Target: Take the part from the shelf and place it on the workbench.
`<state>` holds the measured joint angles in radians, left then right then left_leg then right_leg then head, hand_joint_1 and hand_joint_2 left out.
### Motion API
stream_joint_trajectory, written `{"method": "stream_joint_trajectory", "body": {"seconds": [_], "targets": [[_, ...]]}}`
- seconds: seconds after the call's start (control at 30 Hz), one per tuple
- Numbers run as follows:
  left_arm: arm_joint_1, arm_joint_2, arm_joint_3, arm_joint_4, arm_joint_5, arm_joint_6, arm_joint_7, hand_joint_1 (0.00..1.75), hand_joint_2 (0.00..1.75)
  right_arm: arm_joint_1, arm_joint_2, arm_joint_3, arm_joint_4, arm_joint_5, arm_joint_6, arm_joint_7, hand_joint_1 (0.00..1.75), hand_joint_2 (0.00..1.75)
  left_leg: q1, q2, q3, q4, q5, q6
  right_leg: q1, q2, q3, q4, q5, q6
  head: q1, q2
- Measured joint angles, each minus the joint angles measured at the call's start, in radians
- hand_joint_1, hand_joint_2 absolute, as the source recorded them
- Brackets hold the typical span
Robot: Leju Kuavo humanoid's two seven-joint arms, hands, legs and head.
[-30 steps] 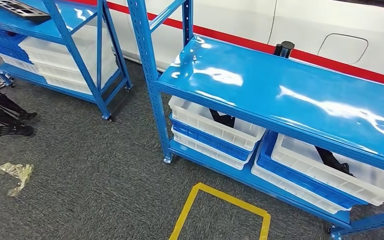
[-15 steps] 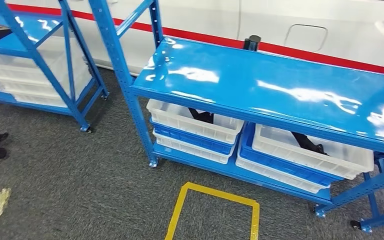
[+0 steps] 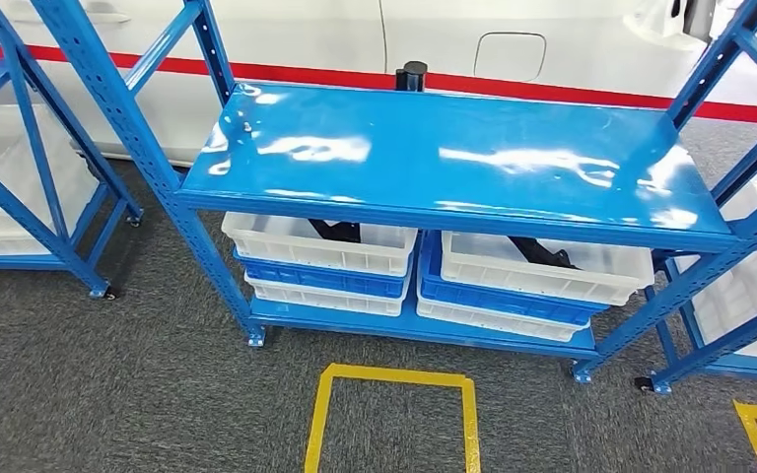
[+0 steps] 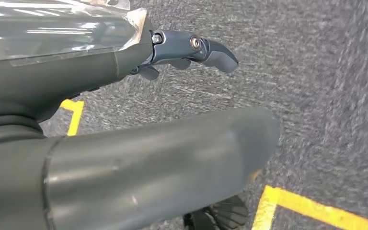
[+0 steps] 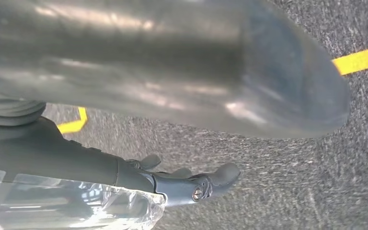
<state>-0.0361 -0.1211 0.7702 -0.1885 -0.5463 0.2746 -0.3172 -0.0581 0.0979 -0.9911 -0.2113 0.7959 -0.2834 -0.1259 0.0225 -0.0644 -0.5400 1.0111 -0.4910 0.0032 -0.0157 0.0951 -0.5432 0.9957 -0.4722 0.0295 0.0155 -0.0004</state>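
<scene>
From the head view you are looking down on a blue shelf [image 3: 453, 158] with a glossy bare top board, standing on grey carpet [image 3: 108, 394]. Under that board two stacks of white and blue bins are sitting side by side on the lower level. A dark part [image 3: 336, 231] is lying in the top left bin [image 3: 315, 246], and another dark part [image 3: 544, 254] is lying in the top right bin [image 3: 542, 271]; both are half hidden by the board's front edge. A black post [image 3: 412, 76] is standing behind the rear edge, against a white car with a red barrier belt.

A yellow taped square [image 3: 391, 414] is lying on the carpet just in front of the shelf, and more blue racks are flanking it on both sides, leaving open floor between you and the bins.

The wrist views are giving you what the head view is not: your left hand [image 4: 191, 48] is hanging over the carpet near yellow tape, fingers loosely extended and holding nothing, and your right hand [image 5: 191, 184] is doing the same, fingers apart and empty. Both hands are low over the floor, well apart from the parts in the bins.
</scene>
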Motion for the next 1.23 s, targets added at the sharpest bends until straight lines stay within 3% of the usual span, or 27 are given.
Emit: {"method": "stream_joint_trajectory", "body": {"seconds": [0.07,0.13,0.2,0.27,0.3,0.33,0.4,0.47,0.5,0.53,0.67,0.7,0.83,0.97,1.23], "targets": [[-0.002,-0.001,-0.001,0.000,0.000,0.000,0.000,0.00,0.00,0.003,0.000,0.000,0.000,0.000,0.000,0.000,0.00,0.00,-0.003,0.018,0.002,-0.006,0.003,0.015,-0.001,0.014,-0.009,-0.002,0.002,0.015,0.000,0.000],[-0.004,-0.003,-0.002,0.000,0.000,0.000,0.000,0.00,0.00,0.004,0.000,-0.001,0.000,0.001,0.000,0.000,0.00,0.00,-0.002,0.038,0.004,-0.014,0.010,0.032,-0.001,-0.013,-0.030,0.035,-0.017,0.019,0.003,0.000],[-0.004,-0.003,-0.003,0.000,-0.001,0.000,0.000,0.00,0.00,0.002,0.001,-0.001,0.001,0.014,-0.004,0.003,0.00,0.00,-0.004,0.058,0.003,-0.017,0.012,0.041,0.001,-0.062,-0.087,0.151,-0.073,0.013,0.010,0.000],[-0.003,-0.003,-0.003,0.000,-0.002,0.000,0.001,0.00,0.00,0.002,0.002,0.001,0.001,0.033,-0.010,0.011,0.00,0.00,-0.007,0.075,0.001,-0.016,0.012,0.043,0.000,-0.081,-0.148,0.278,-0.122,0.013,0.013,0.000],[-0.002,-0.003,-0.004,0.000,-0.004,-0.001,0.001,0.00,0.00,0.003,0.001,0.001,0.001,0.039,-0.013,0.014,0.00,0.00,-0.008,0.081,0.000,-0.016,0.012,0.043,-0.001,-0.084,-0.156,0.300,-0.126,0.019,0.013,0.000],[-0.002,-0.003,-0.004,0.000,-0.004,-0.001,0.002,0.00,0.00,0.005,0.001,0.002,0.001,0.043,-0.015,0.013,0.00,0.00,-0.008,0.085,0.001,-0.016,0.011,0.042,-0.003,-0.085,-0.141,0.275,-0.113,0.027,0.014,0.000],[-0.002,-0.003,-0.005,0.000,-0.005,-0.003,0.004,0.00,0.00,0.005,0.000,0.002,0.001,0.047,-0.017,0.010,0.00,0.00,-0.007,0.089,0.004,-0.015,0.010,0.037,-0.007,-0.095,-0.061,0.130,-0.061,0.042,0.015,0.000],[-0.003,-0.001,-0.005,0.000,-0.005,-0.005,0.007,0.00,0.00,0.003,-0.001,0.003,0.001,0.052,-0.017,0.009,0.00,0.00,-0.011,0.091,0.007,-0.014,0.006,0.026,-0.006,-0.104,0.000,0.017,-0.024,0.039,0.015,0.000],[-0.003,0.000,-0.005,0.000,-0.005,-0.005,0.007,0.00,0.00,0.002,-0.001,0.003,0.001,0.053,-0.017,0.008,0.00,0.00,-0.014,0.091,0.009,-0.014,0.004,0.021,-0.004,-0.106,0.008,-0.001,-0.018,0.032,0.014,0.000],[-0.002,0.002,-0.005,0.000,-0.005,-0.006,0.008,0.00,0.00,0.002,-0.001,0.004,0.001,0.055,-0.017,0.008,0.00,0.00,-0.015,0.091,0.011,-0.014,0.001,0.018,-0.004,-0.105,0.010,-0.002,-0.014,0.025,0.012,0.000],[-0.001,0.007,-0.005,0.000,-0.005,-0.007,0.008,0.00,0.00,0.002,-0.001,0.007,0.002,0.058,-0.017,0.007,0.00,0.00,-0.012,0.090,0.014,-0.019,0.007,0.048,-0.004,-0.103,0.018,-0.004,-0.009,0.015,0.007,0.000],[-0.001,0.007,-0.005,0.000,-0.005,-0.007,0.008,0.00,0.00,0.002,-0.001,0.007,0.002,0.059,-0.017,0.007,0.00,0.00,-0.012,0.090,0.015,-0.021,0.008,0.048,-0.002,-0.103,0.018,-0.004,-0.009,0.014,0.007,0.000],[-0.001,0.008,-0.005,0.000,-0.003,-0.007,0.008,0.00,0.00,0.002,-0.001,0.011,0.003,0.064,-0.016,0.007,0.00,0.00,-0.010,0.090,0.019,-0.030,0.012,0.036,0.001,-0.103,0.017,-0.003,-0.010,0.011,0.005,0.000],[0.000,0.008,-0.005,0.001,-0.001,-0.007,0.007,0.00,0.00,0.002,-0.003,0.012,0.003,0.068,-0.016,0.007,0.00,0.00,-0.007,0.090,0.020,-0.035,0.013,0.004,0.003,-0.104,0.017,-0.002,-0.011,0.010,0.006,0.000],[0.001,0.009,-0.005,0.005,0.002,-0.006,0.001,0.00,0.00,0.002,-0.003,0.018,0.003,0.072,-0.017,0.013,0.00,0.00,-0.013,0.090,0.020,-0.034,0.013,0.003,0.000,-0.104,0.017,-0.003,-0.011,0.010,0.006,0.000]]}}
